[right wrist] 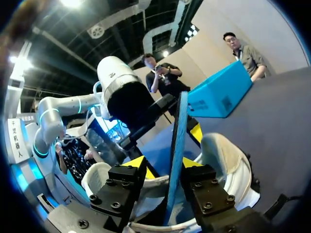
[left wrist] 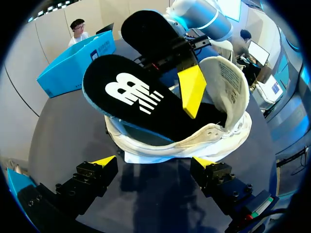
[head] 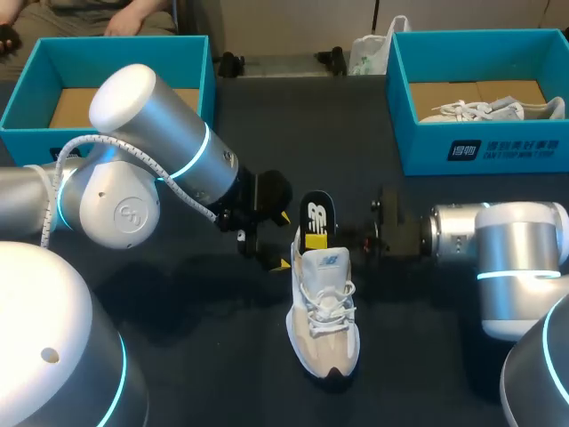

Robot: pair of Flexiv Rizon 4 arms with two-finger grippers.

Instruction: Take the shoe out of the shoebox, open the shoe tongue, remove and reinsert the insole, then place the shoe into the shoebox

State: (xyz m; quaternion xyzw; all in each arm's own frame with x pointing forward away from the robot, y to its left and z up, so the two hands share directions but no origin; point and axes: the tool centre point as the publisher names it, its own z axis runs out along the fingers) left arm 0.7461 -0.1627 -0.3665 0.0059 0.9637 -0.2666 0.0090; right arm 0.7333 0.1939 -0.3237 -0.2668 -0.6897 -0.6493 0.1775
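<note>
In the head view, the shoe [head: 324, 325] lies on the dark table [head: 178, 311] between our arms, well apart from both teal boxes. The insole [head: 318, 213] stands up out of the heel opening, with only its front end tucked inside. Our right gripper [head: 322, 238] is part open around it from the side, not yet pinching it. Our left gripper [head: 283, 240] sits just beside the heel, fingers spread and gripping nothing. Nothing pins the shoe, so we judge that a push on the insole could slide or tip the whole shoe instead of seating the insole. The right shoebox [head: 484, 147] already holds a second shoe [head: 484, 110] (the left shoebox [head: 124, 41] looks the likelier home).

In the left wrist view, the heel sits just ahead of our spread fingers, not between them. The insole rises at a slant above the collar. Driven in at that slant, its toe end may catch on the lining and fold. The tongue [left wrist: 228, 82] stands upright beyond it, but it could sag back over the opening and block the way.

In the right wrist view, the insole runs edge-on between our two fingers, with a gap still left between them. Once closed, they will have a hold on a thin, bendy sheet, so under load it may buckle or slip sideways out of the pinch.
</note>
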